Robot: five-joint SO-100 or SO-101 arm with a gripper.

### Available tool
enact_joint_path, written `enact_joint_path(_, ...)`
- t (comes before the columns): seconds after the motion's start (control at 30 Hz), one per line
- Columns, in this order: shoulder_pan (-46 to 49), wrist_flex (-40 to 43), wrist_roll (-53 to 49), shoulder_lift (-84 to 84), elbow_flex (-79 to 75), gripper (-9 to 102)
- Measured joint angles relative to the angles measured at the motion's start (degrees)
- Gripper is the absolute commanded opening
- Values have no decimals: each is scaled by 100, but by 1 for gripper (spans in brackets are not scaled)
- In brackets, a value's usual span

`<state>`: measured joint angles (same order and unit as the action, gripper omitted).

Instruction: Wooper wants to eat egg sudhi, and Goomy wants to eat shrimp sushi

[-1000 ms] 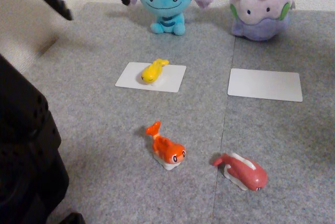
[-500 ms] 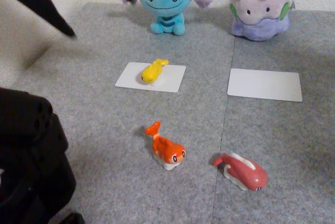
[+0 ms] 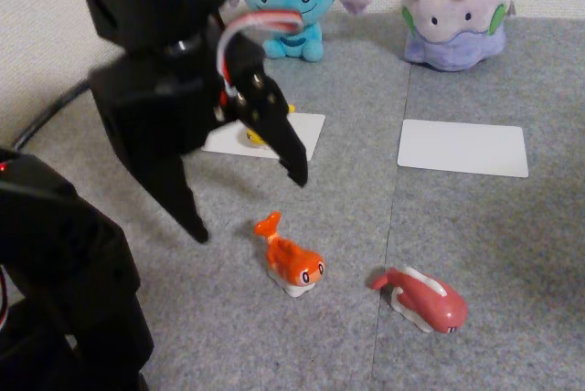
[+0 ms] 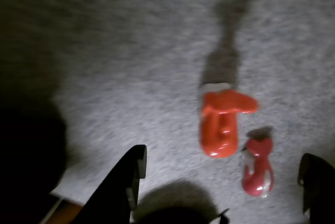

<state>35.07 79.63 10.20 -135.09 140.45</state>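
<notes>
Black gripper (image 3: 247,208) spread wide above grey mat (image 3: 457,227), empty, left of orange shrimp sushi (image 3: 291,261); lilac Goomy (image 3: 454,9) far right beyond bare white card (image 3: 463,147). Best centred over sushi, then lowered.

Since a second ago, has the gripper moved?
Yes. The gripper, jaws open, has swung from the top-left corner down toward the shrimp sushi, now in front of the left white card.

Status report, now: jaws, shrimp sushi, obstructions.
Gripper open, empty, above the mat. Shrimp sushi on the mat, ungrasped. Goomy's white card bare. Pinkish-red toy nearby, apart.
</notes>
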Motion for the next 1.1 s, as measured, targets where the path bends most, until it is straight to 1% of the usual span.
enact_joint_path(0.17, 316, -439, -413, 9, 387, 34)
enact_joint_path(0.4, 633, -835, -615, 9, 712, 34)
enact_joint_path(0.87, 615, -1582, -659, 9, 1274, 34)
enact_joint_path(1.0, 659, -1688, -686, 9, 1371, 34)
enact_joint_path(1.1, 624, -1723, -686, 9, 1371, 30)
